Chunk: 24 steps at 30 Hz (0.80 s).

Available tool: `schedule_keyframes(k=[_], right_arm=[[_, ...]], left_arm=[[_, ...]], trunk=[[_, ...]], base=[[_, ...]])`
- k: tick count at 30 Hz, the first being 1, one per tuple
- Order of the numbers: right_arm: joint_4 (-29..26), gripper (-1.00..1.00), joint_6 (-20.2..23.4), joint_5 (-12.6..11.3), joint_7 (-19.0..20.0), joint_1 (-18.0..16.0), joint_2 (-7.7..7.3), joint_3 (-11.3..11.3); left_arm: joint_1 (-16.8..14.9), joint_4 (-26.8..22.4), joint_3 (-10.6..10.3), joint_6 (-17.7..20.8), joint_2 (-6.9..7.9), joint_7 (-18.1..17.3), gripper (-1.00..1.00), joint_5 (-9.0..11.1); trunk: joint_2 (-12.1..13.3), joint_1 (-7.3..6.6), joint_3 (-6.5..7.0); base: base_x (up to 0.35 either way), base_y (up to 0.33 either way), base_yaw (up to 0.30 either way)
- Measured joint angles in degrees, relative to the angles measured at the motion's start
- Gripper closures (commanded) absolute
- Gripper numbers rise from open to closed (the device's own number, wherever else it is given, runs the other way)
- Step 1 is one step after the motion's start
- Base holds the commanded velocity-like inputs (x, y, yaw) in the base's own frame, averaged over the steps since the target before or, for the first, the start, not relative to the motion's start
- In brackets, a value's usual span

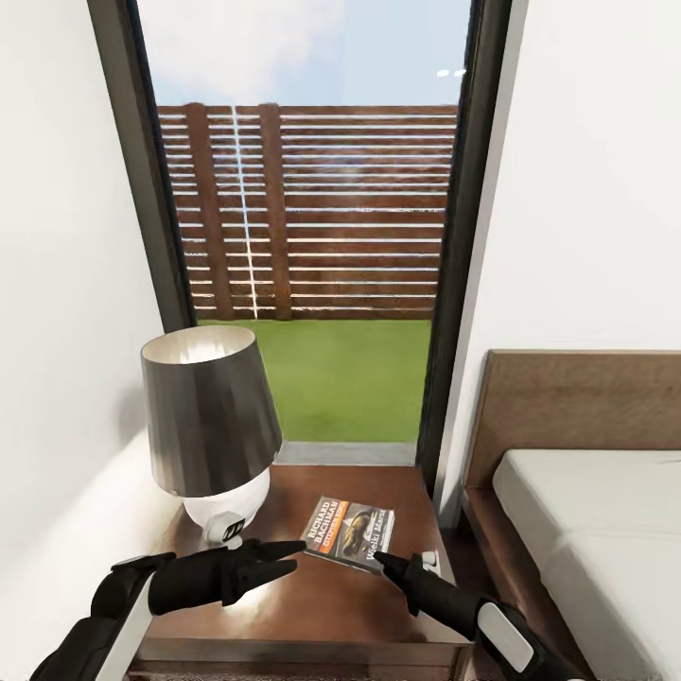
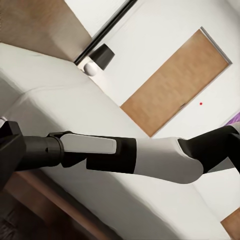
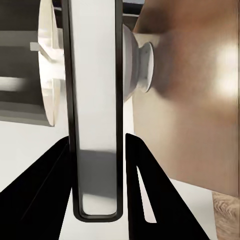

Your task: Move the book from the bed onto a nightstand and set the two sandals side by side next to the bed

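The book, dark with orange and white lettering, lies low over the glossy top of the nightstand, beside the lamp. My right gripper reaches in from the right and holds its near corner. In the right wrist view the book shows edge-on, with a black finger pressed against each face and the gripper shut on it. My left gripper hovers over the nightstand just left of the book, fingers slightly apart and holding nothing. The bed stands to the right. The two sandals are out of view.
A lamp with a dark shade and white base takes up the nightstand's back left. A white wall runs close along the left. A tall window stands behind the nightstand. The wooden headboard rises at right. A second lamp sits beyond the bed.
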Motion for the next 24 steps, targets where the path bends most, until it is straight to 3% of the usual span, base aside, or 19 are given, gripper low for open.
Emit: schedule_keyframes(k=[17,24], right_arm=[[0.0,1.00,0.0,0.0,0.0,0.0,0.01,0.0],[0.0,1.00,0.0,-0.1,0.0,0.0,0.02,0.0]], left_arm=[[0.0,0.0,0.0,0.0,0.00,0.0,-1.00,0.0],[0.0,0.0,0.1,0.0,0.00,0.0,-1.00,0.0]], trunk=[[-6.8,3.74,-3.05],[-6.8,3.72,-3.06]], base=[[0.000,0.000,0.000],[0.073,0.000,0.000]])
